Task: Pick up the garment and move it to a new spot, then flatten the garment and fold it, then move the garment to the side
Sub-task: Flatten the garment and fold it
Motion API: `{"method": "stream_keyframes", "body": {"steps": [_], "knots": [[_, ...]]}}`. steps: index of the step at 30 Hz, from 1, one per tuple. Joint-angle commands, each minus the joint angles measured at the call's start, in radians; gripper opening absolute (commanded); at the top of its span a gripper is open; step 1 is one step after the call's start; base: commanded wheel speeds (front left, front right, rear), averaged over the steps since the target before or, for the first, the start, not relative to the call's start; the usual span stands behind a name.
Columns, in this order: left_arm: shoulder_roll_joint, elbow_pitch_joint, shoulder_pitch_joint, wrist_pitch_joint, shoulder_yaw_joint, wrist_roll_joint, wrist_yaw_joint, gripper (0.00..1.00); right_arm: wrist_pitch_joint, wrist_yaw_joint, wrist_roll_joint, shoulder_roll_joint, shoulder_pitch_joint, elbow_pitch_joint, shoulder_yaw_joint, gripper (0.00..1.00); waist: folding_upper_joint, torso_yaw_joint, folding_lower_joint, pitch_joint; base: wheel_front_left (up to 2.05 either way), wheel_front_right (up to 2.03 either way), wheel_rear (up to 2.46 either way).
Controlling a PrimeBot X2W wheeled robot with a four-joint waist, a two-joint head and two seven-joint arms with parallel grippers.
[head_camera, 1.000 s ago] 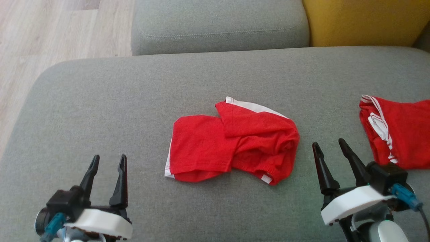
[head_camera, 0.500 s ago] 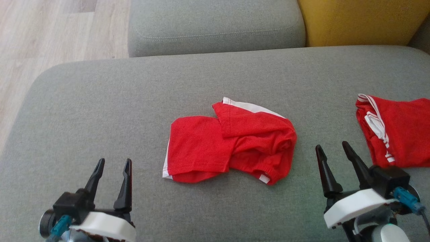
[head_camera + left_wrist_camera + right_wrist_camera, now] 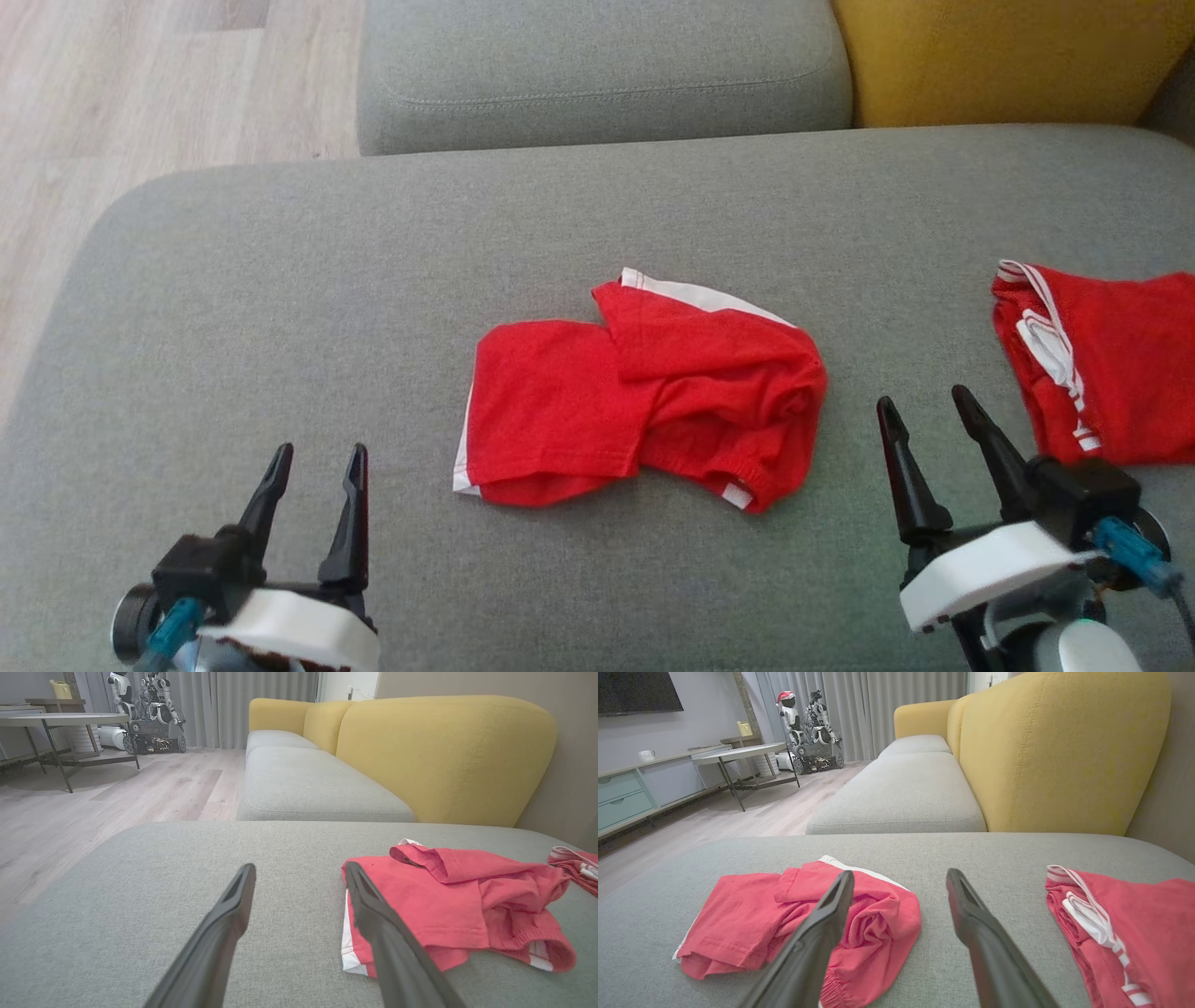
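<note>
Left gripper (image 3: 320, 450) and right gripper (image 3: 922, 398), jaws spread and empty, flank the crumpled red garment (image 3: 644, 401) between them, apparently poised for pickup.

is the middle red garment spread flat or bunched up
Bunched up: the red garment lies rumpled on the grey cushion, one flap lapped over the rest, folds gathered at its right end.

Crumpled garment (image 3: 644, 401) hides its shape — second garment (image 3: 1111, 373) cut off at right.

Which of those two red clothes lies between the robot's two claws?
The crumpled red garment mid-cushion, with one broad white band; the other red garment, thinly white-striped, lies outside the right gripper.
</note>
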State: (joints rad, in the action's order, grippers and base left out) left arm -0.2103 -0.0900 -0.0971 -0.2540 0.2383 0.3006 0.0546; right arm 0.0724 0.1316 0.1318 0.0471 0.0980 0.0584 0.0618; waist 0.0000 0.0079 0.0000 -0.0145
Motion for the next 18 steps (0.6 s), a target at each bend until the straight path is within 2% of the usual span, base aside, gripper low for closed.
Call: {"method": "stream_keyframes", "body": {"steps": [1,10,18], "knots": [[-0.009,0.028,0.056,-0.007,-0.039,-0.007,0.009,1.00,0.005,-0.001,-0.001,0.007,-0.025,0.040,0.024,1.00,0.0000,0.001,0.0000,0.001,0.00,0.00,0.00],[0.000,0.035,0.084,-0.007,-0.030,-0.014,0.013,1.00,0.014,-0.001,0.001,0.007,-0.029,0.031,0.036,1.00,0.0000,0.037,0.0000,0.025,0.00,0.00,0.00],[0.044,0.040,0.165,-0.008,-0.021,-0.040,-0.009,1.00,0.026,-0.001,0.011,0.038,-0.082,-0.049,0.155,1.00,0.0000,0.147,0.0000,0.079,0.00,0.00,0.00]]}}
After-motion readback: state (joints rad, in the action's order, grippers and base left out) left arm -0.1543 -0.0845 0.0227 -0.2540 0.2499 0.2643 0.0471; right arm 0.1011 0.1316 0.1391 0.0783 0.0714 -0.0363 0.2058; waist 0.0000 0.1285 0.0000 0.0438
